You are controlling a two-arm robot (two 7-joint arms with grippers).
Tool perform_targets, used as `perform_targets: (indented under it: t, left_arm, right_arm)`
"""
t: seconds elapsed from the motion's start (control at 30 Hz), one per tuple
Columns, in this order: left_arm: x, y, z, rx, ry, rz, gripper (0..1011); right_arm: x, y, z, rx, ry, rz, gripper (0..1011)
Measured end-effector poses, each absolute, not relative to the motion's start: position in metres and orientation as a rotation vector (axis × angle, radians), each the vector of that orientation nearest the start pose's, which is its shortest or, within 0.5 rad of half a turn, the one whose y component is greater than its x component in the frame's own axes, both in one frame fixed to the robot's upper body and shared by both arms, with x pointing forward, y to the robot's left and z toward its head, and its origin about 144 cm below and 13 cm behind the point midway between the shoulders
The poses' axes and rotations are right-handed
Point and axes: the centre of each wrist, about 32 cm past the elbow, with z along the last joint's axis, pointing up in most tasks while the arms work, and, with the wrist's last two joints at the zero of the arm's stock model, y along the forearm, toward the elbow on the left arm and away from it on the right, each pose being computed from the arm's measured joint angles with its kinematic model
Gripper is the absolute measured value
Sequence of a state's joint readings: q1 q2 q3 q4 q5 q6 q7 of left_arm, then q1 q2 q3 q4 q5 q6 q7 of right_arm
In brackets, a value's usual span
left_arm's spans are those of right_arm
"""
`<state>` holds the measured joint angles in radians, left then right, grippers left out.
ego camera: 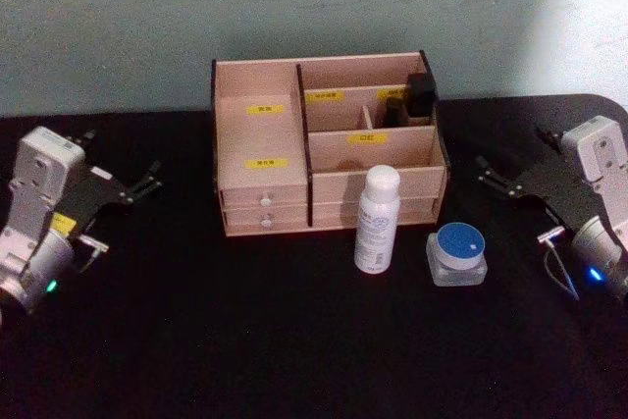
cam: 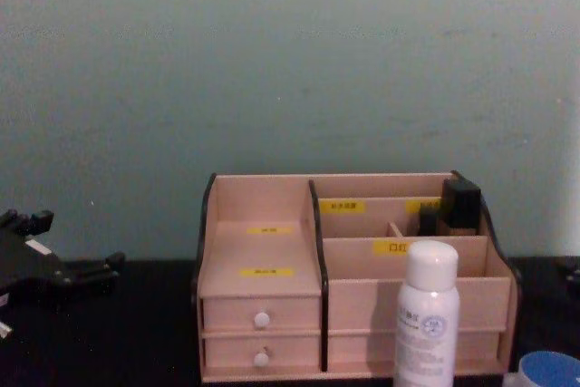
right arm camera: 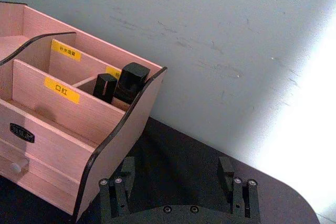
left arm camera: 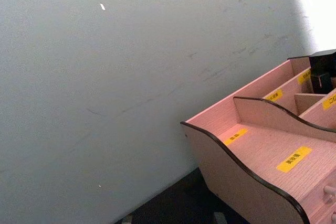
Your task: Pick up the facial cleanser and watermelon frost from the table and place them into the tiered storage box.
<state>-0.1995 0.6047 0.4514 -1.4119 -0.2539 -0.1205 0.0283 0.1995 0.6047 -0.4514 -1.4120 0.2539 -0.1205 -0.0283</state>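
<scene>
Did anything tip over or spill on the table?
No, nothing looks odd. The white bottle stands upright before the tiered storage box, the blue-lidded jar sits flat beside it, nothing spilled. The left gripper and right gripper rest open at the sides.

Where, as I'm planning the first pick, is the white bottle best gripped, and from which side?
Probably its straight mid-body, below the cap, approached level from the right by the right gripper: the bottle stands upright, the box is close behind, and the jar beside it is lower.
</scene>
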Motion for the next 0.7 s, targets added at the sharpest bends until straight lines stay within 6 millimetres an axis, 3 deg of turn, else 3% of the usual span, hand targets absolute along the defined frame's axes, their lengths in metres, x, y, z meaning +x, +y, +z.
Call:
perform_targets:
  t: [0.7]
  left_arm:
    - [0.4886,0.3097,1.1398,0.304,-0.285,1.248,1001]
  right_arm:
    - [0.4886,-0.3097,1.1398,-0.305,-0.285,-1.248,1002]
